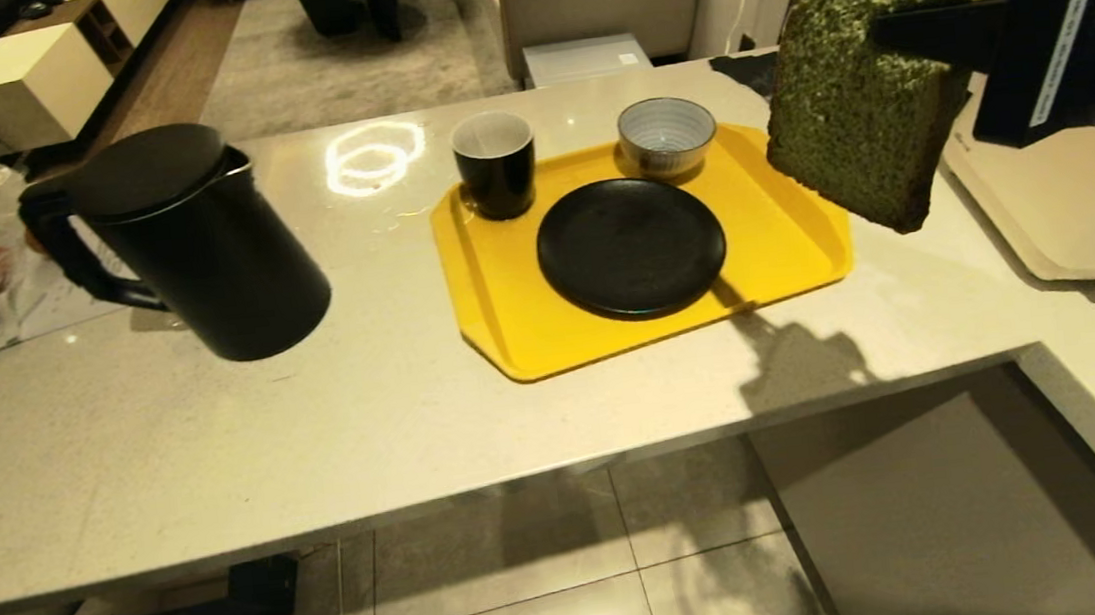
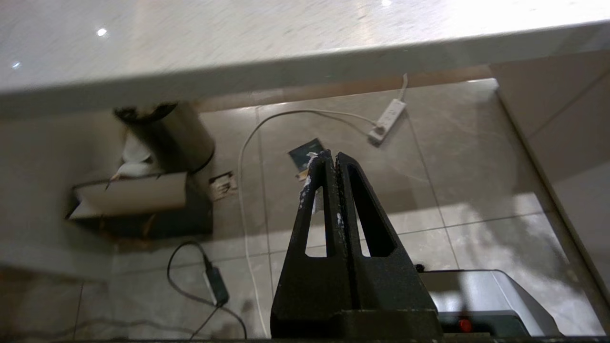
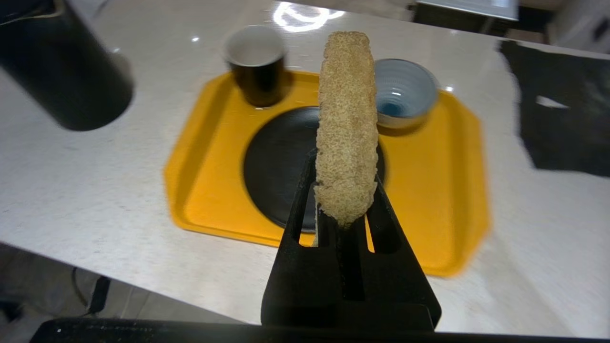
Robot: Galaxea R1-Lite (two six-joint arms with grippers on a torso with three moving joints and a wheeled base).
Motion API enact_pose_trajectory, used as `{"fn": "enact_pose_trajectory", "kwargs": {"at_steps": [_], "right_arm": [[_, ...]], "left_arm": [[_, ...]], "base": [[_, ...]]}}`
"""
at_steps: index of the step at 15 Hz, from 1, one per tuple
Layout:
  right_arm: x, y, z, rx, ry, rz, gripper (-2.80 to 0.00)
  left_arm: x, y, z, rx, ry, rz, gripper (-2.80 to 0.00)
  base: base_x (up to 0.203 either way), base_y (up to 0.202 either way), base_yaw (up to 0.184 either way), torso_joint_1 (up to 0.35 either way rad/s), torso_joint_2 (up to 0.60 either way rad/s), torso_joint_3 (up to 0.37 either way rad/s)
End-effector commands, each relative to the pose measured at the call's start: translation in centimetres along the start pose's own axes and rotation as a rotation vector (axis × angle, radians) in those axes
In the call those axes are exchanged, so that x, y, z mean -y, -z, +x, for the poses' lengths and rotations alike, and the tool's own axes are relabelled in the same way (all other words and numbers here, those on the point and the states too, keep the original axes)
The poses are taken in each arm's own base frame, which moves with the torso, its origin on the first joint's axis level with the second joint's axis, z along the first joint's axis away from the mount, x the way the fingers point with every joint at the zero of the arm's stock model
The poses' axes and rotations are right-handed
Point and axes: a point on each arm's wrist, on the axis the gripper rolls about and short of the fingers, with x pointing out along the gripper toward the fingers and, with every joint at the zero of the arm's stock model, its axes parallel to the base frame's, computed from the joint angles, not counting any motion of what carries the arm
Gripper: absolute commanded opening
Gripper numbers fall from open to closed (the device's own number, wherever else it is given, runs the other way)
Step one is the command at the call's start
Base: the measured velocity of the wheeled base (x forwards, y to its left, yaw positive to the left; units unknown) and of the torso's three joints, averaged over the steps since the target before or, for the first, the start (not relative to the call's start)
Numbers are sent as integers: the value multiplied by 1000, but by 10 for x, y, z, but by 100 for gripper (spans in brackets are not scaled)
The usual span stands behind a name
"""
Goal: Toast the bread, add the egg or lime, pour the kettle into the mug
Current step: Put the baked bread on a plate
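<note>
- Holding the bread (image 1: pixel 853 87) clear above the counter, the right gripper (image 3: pixel 347 202) pinches the slice by its edge, near the yellow tray's (image 1: pixel 783 245) right end.
- Judging by that, the bread step is under way; the black plate (image 1: pixel 630 247) is bare, no egg shows, and the kettle (image 1: pixel 190 246) stands unpoured, well left of the mug (image 1: pixel 494 164) on the tray.
- Held slightly above counter height, in front of the edge, the left gripper (image 2: pixel 331 164) has fingers pressed together, empty.
- Pale speckled countertop (image 1: pixel 221 459); tiled floor (image 1: pixel 554 588) beneath, cables and a power strip (image 2: pixel 387 120) lying there.

Green bread (image 1: pixel 853 87) aloft beside yellow tray (image 1: pixel 782 235)
</note>
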Motion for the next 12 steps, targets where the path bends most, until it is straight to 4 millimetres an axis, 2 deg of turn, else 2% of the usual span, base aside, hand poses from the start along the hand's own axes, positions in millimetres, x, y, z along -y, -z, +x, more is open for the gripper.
{"fn": "enact_pose_trajectory", "kwargs": {"at_steps": [1, 3, 5, 12], "right_arm": [[-10, 12, 20, -34, -42, -9, -280], [-22, 21, 49, -7, -66, 21, -280], [-32, 33, 79, 10, -61, 37, -280], [-36, 84, 134, -147, -29, 122, -280]], "left_arm": [[0, 0, 0, -1, 0, 0, -280], [0, 0, 0, -1, 0, 0, -280], [0, 0, 0, -1, 0, 0, -280], [0, 0, 0, -1, -1, 0, -280]], "base": [[0, -10, 140, 5, 2, -6], [1, -3, 98, 7, 7, 1], [0, 0, 0, 0, 0, 0], [0, 0, 0, 0, 0, 0]]}}
